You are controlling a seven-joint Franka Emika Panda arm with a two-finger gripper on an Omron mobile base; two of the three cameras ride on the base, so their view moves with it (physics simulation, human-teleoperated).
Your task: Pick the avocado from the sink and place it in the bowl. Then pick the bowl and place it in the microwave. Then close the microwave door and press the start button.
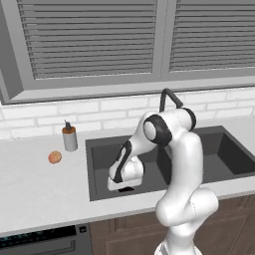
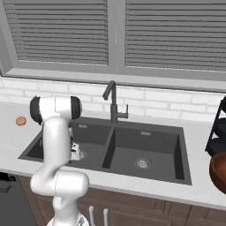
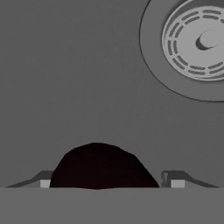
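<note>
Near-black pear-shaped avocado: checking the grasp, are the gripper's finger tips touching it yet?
Cannot tell. In the hand view the avocado sits between the finger tips; the left meets its outline, the right shows a slim gap.

Pale counter (image 1: 35, 199) with inset sink (image 2: 145, 145), orange fruit (image 1: 55, 157), dispenser bottle (image 1: 69, 138), bowl (image 2: 219, 171)

Kitchen — sink (image 2: 145, 132), faucet (image 2: 113, 102), counter (image 1: 40, 189)

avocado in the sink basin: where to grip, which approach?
Grip the avocado across its rounded middle, coming straight down from above. It lies loose on the flat floor of the sink, beside the drain, so the basin walls block a side approach. The gripper already straddles it, a fingertip on each side with a small gap, so closing there should probably hold.
</note>
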